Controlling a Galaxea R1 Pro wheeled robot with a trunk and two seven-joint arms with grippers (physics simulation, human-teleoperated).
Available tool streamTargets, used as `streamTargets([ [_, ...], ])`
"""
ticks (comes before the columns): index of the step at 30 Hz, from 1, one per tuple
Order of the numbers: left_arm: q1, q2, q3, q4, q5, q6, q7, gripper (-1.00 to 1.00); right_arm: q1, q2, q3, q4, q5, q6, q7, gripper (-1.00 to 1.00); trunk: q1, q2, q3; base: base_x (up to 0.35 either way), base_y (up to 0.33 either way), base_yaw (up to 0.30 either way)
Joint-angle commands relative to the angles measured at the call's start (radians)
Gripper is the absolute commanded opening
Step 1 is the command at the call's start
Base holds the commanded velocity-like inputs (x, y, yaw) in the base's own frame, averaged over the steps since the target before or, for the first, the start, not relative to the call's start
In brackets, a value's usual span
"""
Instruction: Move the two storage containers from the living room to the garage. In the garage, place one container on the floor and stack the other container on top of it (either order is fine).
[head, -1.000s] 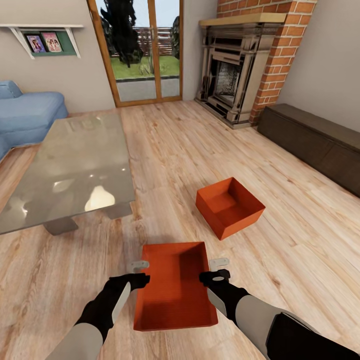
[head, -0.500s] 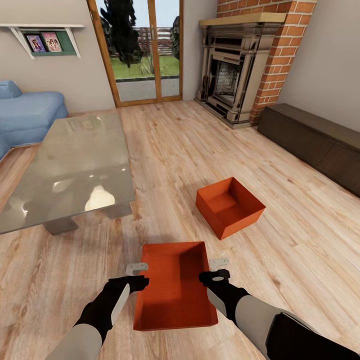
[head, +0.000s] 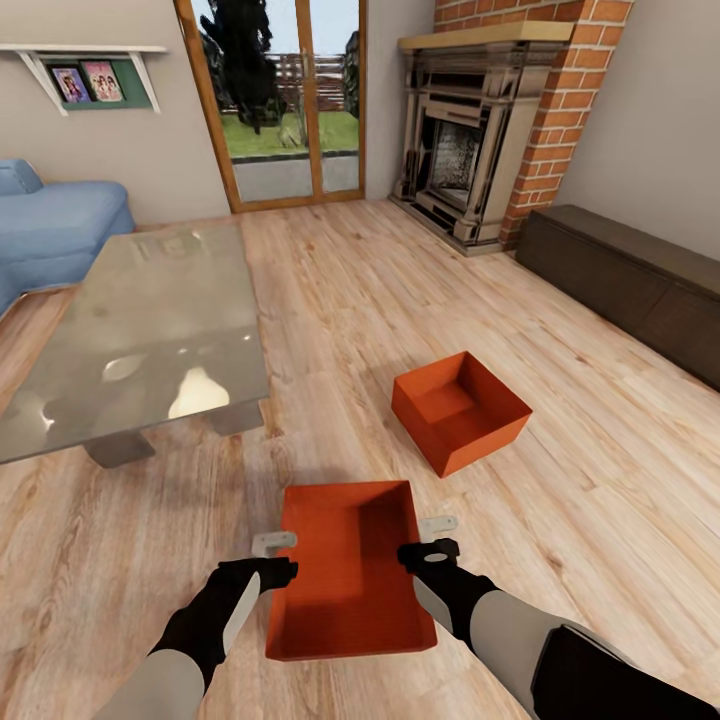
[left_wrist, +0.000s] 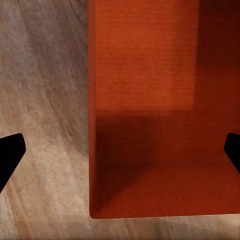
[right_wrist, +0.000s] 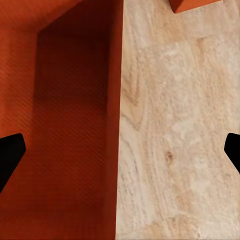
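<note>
Both grippers are spread open, straddling opposite side walls of the nearer storage container (head: 350, 570): the left gripper (head: 272, 558) over its left wall, the right gripper (head: 430, 538) over its right wall, neither clamped on it. Two orange-red containers sit on the light wood plank flooring (head: 560, 500) of the living room; the second container (head: 460, 412) lies apart, ahead and to the right. One glass-topped table (head: 140, 330) stands to the left, one brick fireplace (head: 480, 140) beyond.
</note>
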Motion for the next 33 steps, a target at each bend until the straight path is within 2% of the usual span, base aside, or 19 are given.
streamTargets([
  [1, 0.000, -0.001, 0.003, -0.001, 0.005, 0.006, 0.004, 1.00, -0.001, -0.001, 0.008, -0.002, -0.006, 0.004, -0.006, 1.00, 0.004, -0.008, -0.004, 0.000, 0.000, 0.000],
  [9, 0.000, 0.000, 0.003, -0.001, 0.003, 0.003, 0.004, 1.00, -0.001, -0.001, 0.006, -0.002, -0.012, 0.005, -0.008, 1.00, 0.034, -0.064, -0.029, 0.000, 0.000, 0.000],
  [23, 0.000, 0.002, 0.004, -0.001, 0.000, -0.001, 0.004, 1.00, -0.001, -0.006, 0.001, -0.002, -0.017, -0.010, -0.001, 1.00, 0.034, -0.064, -0.029, 0.000, 0.000, 0.000],
  [33, 0.000, 0.014, 0.004, 0.002, -0.001, -0.001, 0.003, 1.00, -0.001, -0.004, 0.001, -0.002, -0.017, -0.011, 0.000, 1.00, 0.073, -0.134, -0.060, 0.000, 0.000, 0.000],
])
